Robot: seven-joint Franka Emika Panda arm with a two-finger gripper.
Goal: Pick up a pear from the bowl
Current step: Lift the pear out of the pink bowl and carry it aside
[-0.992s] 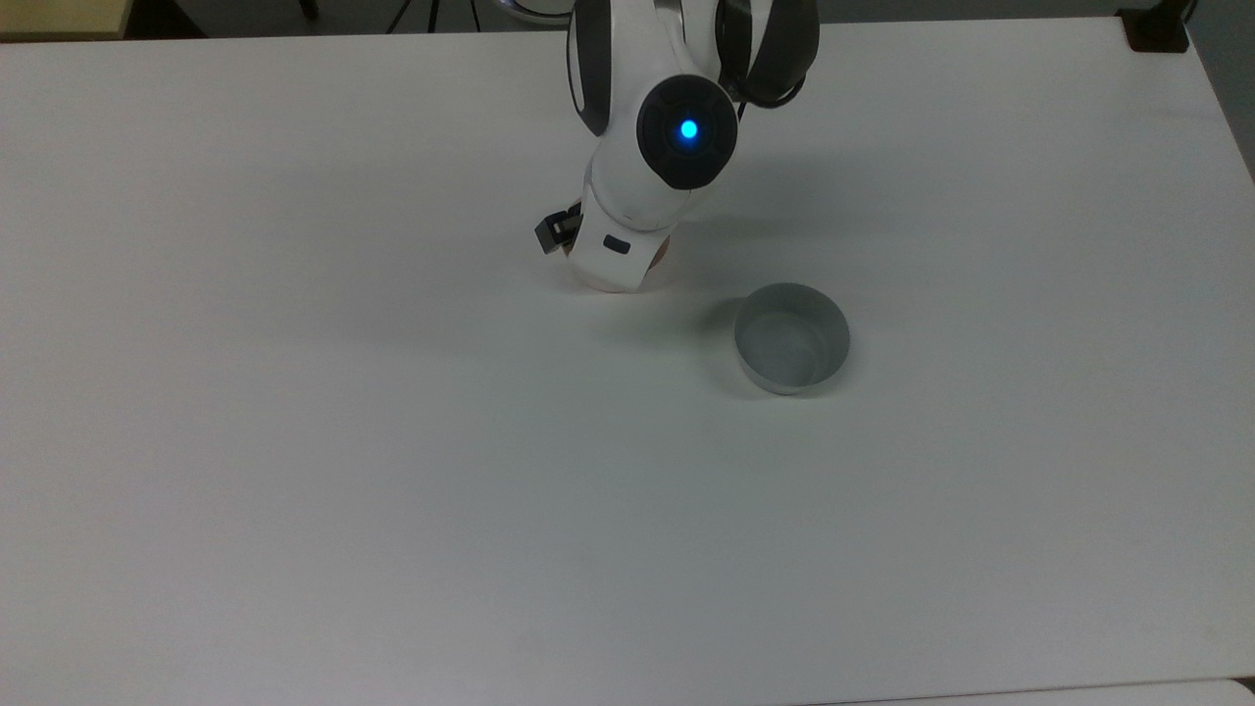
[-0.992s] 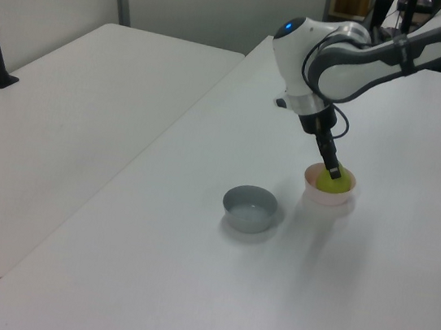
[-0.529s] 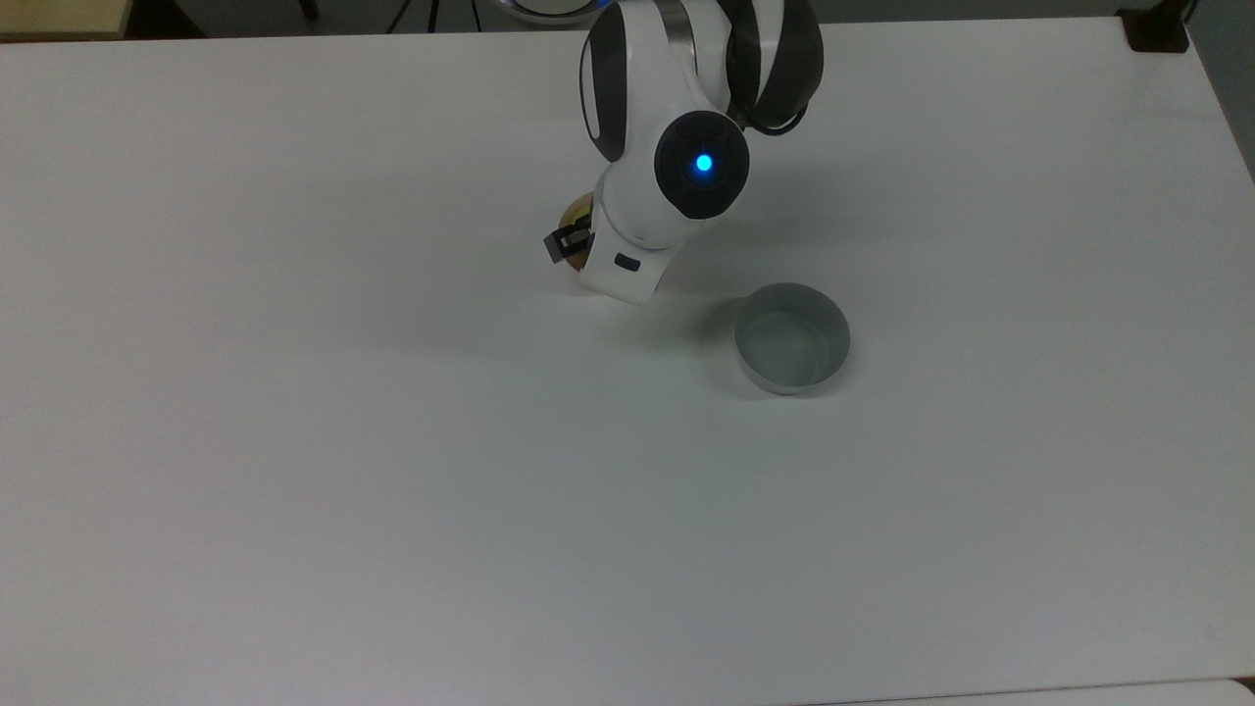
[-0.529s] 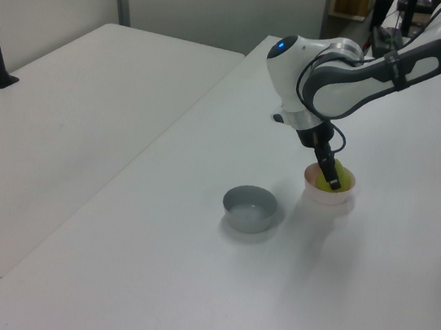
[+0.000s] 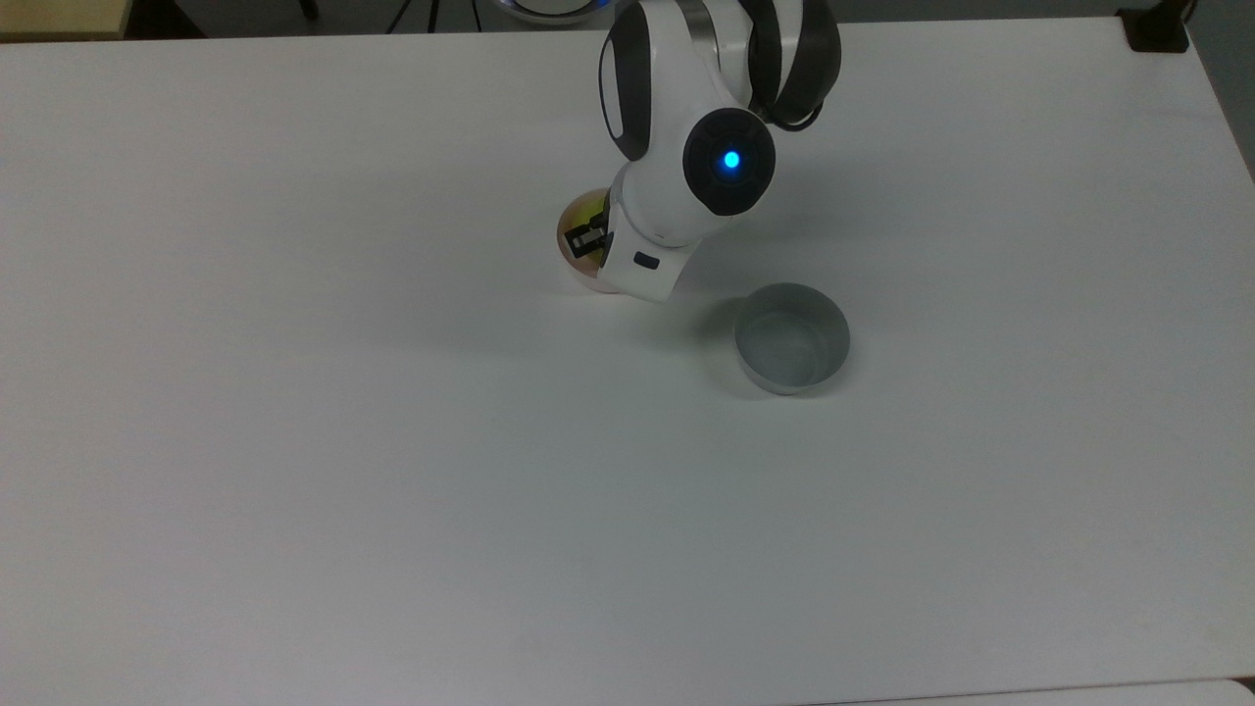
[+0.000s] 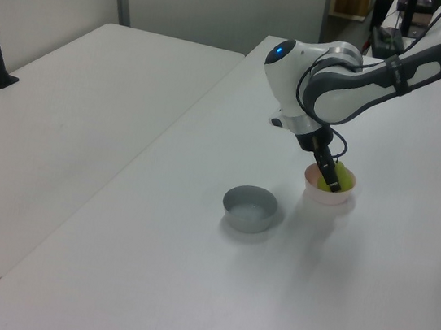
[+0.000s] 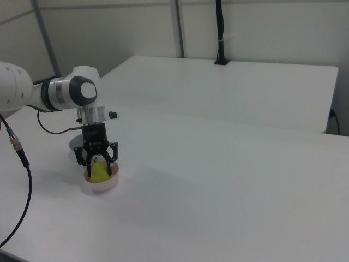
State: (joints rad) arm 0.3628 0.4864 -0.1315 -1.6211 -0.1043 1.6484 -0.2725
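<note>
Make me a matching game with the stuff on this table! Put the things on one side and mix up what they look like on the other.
Things:
1. pear
2. pink bowl
3. grey bowl
4. gripper

Descriptions:
A. empty, standing alone on the table
B. closed on the fruit, with a finger on each side of it
C. yellow-green, sitting inside a bowl
D. holding the fruit, right under the arm

Right pairs: 1-C, 2-D, 3-A, 4-B
</note>
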